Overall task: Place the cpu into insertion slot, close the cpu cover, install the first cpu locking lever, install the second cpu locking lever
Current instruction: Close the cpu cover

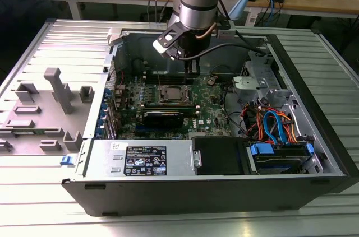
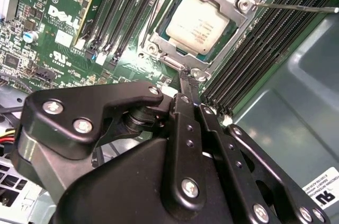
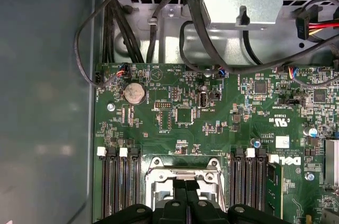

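The cpu lies flat in the insertion slot on the green board, its dull silver top showing. The cpu cover, a silvery frame, lies down around it. One thin metal locking lever stands up from the socket's corner. My gripper is shut, its black fingertips pressed together just above the socket's near edge, with nothing seen between them. In the first wrist view the gripper hangs over the cover's rim. In the exterior view the gripper hangs just behind the socket.
Black memory slots flank the socket on both sides. A long black card lies in front of it. Cables and a drive cage fill the case at the exterior view's right. The grey case wall stands close by.
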You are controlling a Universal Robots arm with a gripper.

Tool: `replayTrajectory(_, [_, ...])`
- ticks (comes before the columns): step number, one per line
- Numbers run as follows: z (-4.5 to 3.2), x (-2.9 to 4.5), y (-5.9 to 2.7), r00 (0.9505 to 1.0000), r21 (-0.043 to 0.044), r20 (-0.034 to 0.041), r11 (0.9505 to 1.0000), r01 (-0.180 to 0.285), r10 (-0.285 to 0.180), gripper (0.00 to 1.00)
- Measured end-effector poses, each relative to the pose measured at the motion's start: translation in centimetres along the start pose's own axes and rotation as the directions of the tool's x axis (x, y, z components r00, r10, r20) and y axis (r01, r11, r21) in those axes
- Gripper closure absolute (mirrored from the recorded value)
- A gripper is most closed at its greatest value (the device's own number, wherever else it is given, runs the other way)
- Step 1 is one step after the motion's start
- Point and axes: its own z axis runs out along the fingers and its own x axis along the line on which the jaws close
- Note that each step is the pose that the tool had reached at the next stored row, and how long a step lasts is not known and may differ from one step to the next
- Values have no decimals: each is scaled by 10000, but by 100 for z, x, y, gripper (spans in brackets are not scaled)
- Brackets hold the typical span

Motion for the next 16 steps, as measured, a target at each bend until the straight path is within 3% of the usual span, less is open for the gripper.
replayTrajectory(16, [11,-7,-35,10000,0,-1,10000,11,-11,89])
